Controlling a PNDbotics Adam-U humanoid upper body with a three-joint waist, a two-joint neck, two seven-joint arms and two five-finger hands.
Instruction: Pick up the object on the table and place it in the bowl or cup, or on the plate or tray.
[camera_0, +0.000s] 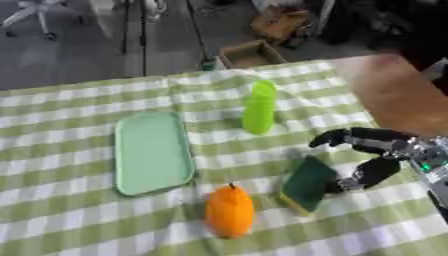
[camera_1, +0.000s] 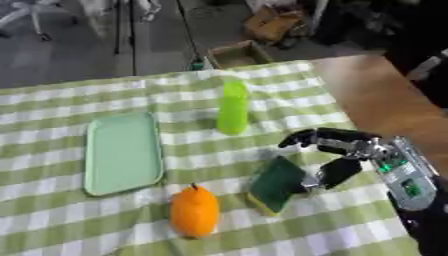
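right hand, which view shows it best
The right eye view: the right hand shows with its wrist and forearm beside the green sponge. In the left eye view the frame edge crops it at the wrist.

My two head eyes look down at a slant, sharing the checked table (camera_0: 79, 230) almost entirely.
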